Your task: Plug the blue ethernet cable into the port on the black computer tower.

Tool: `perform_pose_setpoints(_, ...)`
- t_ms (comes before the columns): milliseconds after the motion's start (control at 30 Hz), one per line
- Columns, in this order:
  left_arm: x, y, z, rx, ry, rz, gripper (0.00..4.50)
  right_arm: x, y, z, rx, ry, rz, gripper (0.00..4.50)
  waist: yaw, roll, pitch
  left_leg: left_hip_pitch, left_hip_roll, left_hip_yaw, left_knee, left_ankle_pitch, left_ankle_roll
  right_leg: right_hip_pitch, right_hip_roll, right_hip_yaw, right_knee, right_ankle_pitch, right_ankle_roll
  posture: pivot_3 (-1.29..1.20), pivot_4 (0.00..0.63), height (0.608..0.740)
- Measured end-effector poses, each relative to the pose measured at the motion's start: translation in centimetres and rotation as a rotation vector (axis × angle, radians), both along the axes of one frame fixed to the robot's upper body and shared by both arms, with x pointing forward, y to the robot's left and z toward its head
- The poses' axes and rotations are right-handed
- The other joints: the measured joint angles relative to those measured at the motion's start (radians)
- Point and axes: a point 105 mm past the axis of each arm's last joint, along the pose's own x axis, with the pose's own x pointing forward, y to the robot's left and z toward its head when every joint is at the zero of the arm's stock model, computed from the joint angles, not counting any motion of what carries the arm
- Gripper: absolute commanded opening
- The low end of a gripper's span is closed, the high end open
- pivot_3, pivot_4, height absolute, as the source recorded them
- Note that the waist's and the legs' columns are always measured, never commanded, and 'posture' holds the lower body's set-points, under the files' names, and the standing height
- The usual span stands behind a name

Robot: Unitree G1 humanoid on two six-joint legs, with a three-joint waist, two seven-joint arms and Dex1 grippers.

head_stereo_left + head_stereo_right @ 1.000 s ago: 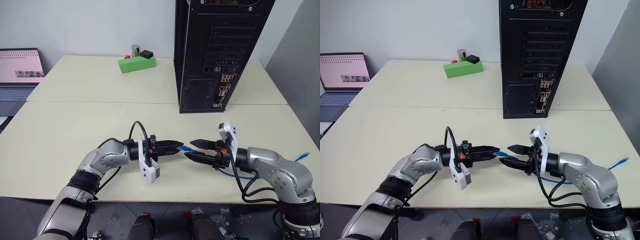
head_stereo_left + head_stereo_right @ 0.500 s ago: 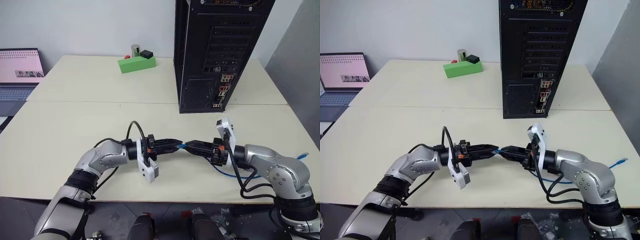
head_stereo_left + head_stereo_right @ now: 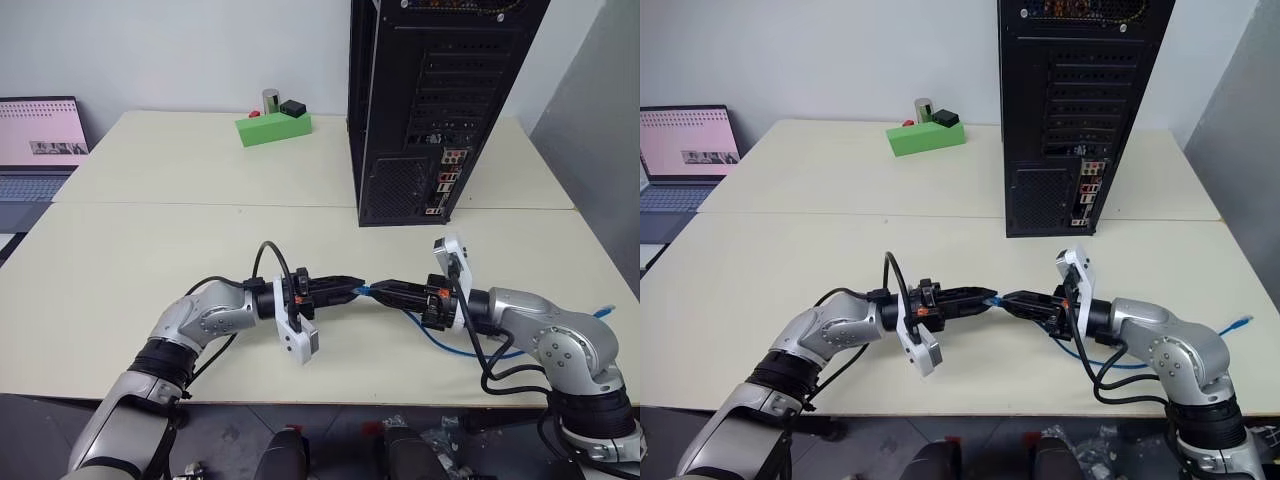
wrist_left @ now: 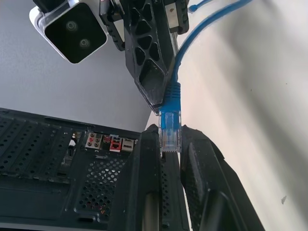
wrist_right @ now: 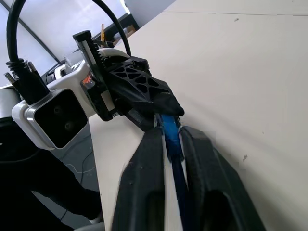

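Blue ethernet cable (image 3: 455, 347) held at lower centre between both end effectors (handover, seemingly). Left end effector (image 4: 169, 144) clamped on clear plug; right end effector (image 5: 169, 139) pinched around cord behind it. Black computer tower (image 3: 430, 100) upper right, port unreached.

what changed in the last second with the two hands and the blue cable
The right hand went from wide open to closed around the blue ethernet cable just behind its plug, which the left hand holds as before. Both hands now grip the cable, tip to tip. The black computer tower and the green block have not moved.
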Motion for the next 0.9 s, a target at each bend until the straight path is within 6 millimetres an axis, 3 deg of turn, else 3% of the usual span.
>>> perform_pose_setpoints(67, 0.02, 0.05, 0.05, -0.003, -0.001, 0.002, 0.29, 0.05, -0.08, 0.07, 0.003, 0.0, -0.006, 1.88, 0.0, 0.0, 0.0, 0.0, 0.0, 0.0, 0.0, 0.0, 0.0, 0.0, 0.0, 0.0, 0.0, 0.0, 0.0, 0.0, 0.15, 0.74)
perform_pose_setpoints(600, 0.04, 0.13, 0.15, -0.004, -0.005, 0.005, 0.29, -0.04, -0.11, -0.14, 0.017, 0.037, 0.001, 1.89, 0.0, 0.0, 0.0, 0.0, 0.0, 0.0, 0.0, 0.0, 0.0, 0.0, 0.0, 0.0, 0.0, 0.0, 0.0, 0.0, 0.15, 0.74)
perform_pose_setpoints(900, 0.12, 0.06, 0.25, -0.006, -0.008, 0.011, 0.29, 0.06, -0.08, -0.23, 0.019, 0.041, -0.006, 0.18, 0.0, 0.0, 0.0, 0.0, 0.0, 0.0, 0.0, 0.0, 0.0, 0.0, 0.0, 0.0, 0.0, 0.0, 0.0, 0.0, 0.15, 0.74)
